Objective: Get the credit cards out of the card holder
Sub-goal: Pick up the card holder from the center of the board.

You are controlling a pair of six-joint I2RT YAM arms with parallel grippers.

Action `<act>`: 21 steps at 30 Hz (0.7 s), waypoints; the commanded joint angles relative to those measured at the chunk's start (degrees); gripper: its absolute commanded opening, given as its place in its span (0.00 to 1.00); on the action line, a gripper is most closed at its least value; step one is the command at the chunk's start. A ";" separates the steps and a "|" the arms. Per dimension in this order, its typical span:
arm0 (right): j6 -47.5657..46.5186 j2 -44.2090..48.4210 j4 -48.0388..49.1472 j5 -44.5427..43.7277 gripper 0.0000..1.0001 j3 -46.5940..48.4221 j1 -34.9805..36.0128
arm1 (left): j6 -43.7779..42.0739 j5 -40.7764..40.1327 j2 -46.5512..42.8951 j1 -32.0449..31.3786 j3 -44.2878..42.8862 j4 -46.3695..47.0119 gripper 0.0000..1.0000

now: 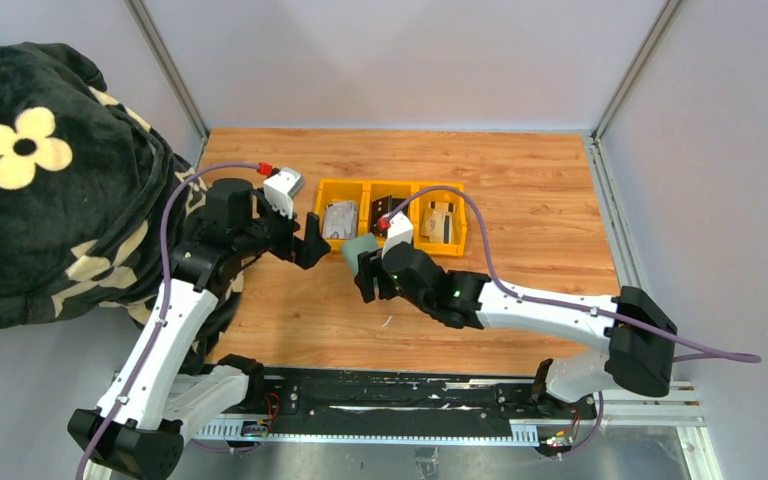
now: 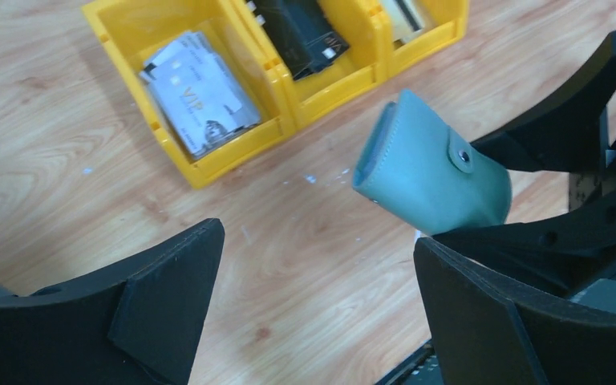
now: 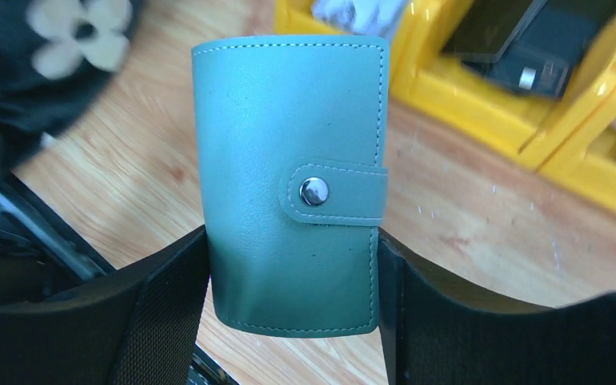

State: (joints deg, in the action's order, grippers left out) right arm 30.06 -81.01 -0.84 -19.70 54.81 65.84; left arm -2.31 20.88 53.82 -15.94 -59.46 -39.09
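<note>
The sage-green card holder [image 3: 289,184] is folded and snapped shut, and it hangs above the table. My right gripper [image 3: 293,269] is shut on its lower end, one finger against each side edge. In the top view the card holder [image 1: 358,250] sits just ahead of the right gripper [image 1: 370,268]. My left gripper [image 1: 310,240] stands open to its left with nothing between its fingers; in the left wrist view the card holder [image 2: 429,172] lies beyond the left gripper [image 2: 317,265]. Silver-grey credit cards [image 2: 200,100], a black one [image 2: 301,32] and a beige one [image 1: 440,222] lie in the tray.
A yellow three-part tray [image 1: 392,187] stands on the wooden table behind both grippers. A black blanket with pale flowers [image 1: 40,180] fills the left side next to the left arm. Grey walls close off the table's back and sides.
</note>
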 commanded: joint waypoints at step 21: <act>-7.98 9.49 18.33 3.69 0.71 6.75 1.29 | 21.70 17.21 1.32 -0.14 -10.55 0.07 0.99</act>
State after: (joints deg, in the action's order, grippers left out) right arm 22.90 -74.11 12.84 -15.94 59.72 66.11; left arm 17.91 37.08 55.20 -15.94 -67.18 -39.13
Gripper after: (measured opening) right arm 0.719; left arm 0.997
